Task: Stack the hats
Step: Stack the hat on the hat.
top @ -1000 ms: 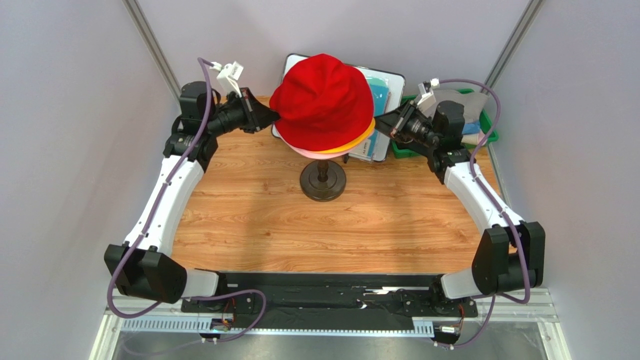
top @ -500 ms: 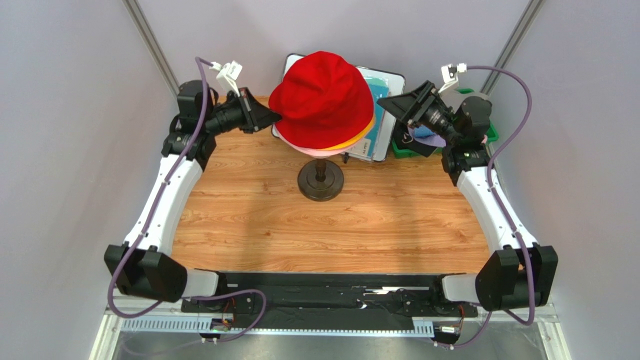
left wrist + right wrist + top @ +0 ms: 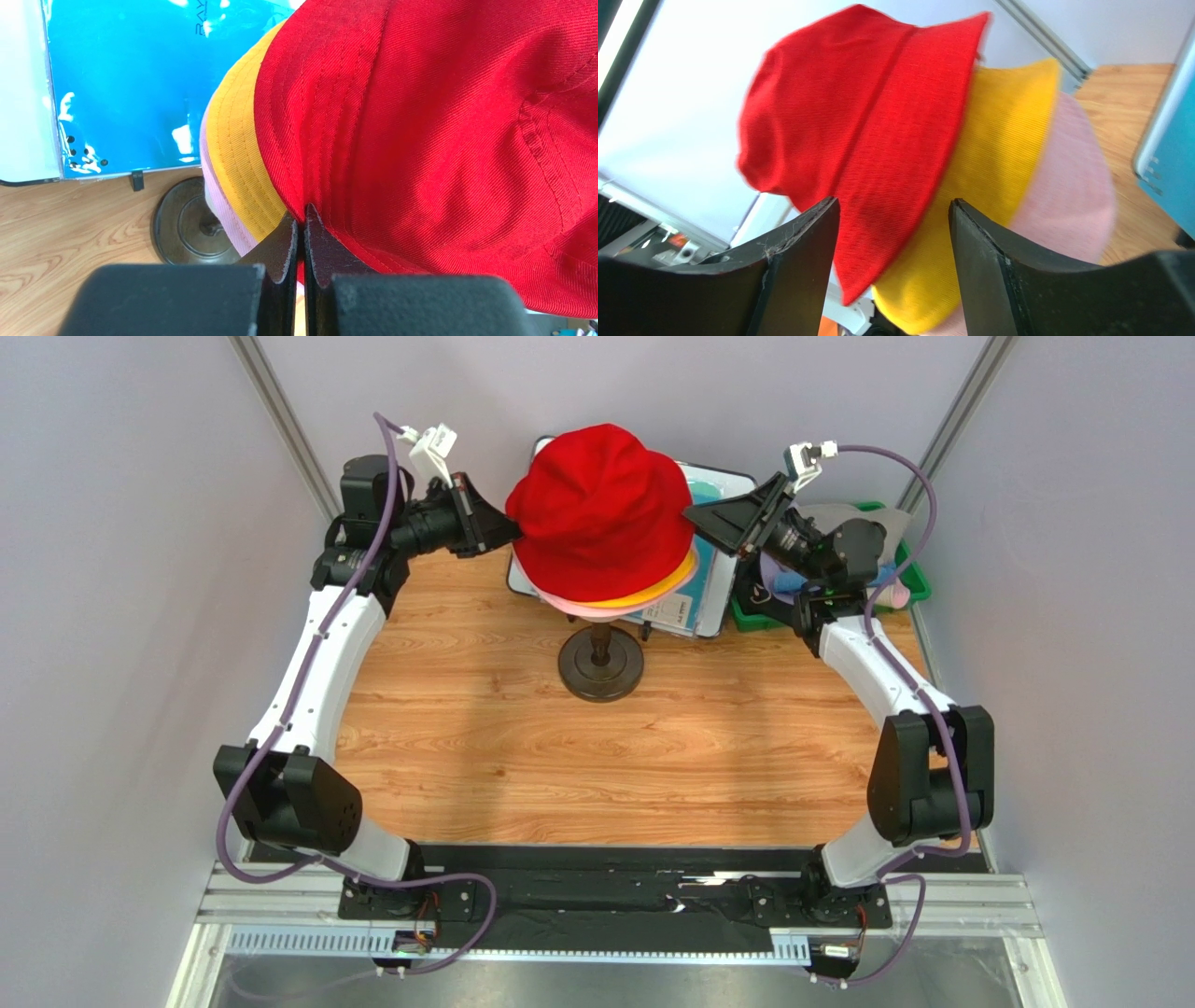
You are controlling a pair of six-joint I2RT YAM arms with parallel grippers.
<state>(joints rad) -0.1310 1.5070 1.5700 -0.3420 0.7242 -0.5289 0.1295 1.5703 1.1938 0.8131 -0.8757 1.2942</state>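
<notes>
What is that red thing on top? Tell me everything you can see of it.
It is a red hat, a soft cloth bucket hat with stitched rows round its brim and a creased crown. It sits topmost, over an orange-yellow hat and a pink hat, raised above the table. The left gripper pinches its brim; the right gripper stands open beside it.

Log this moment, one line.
stack: red hat over orange-yellow hat over pink hat | left gripper: jaws shut on red hat brim | right gripper: jaws open
</notes>
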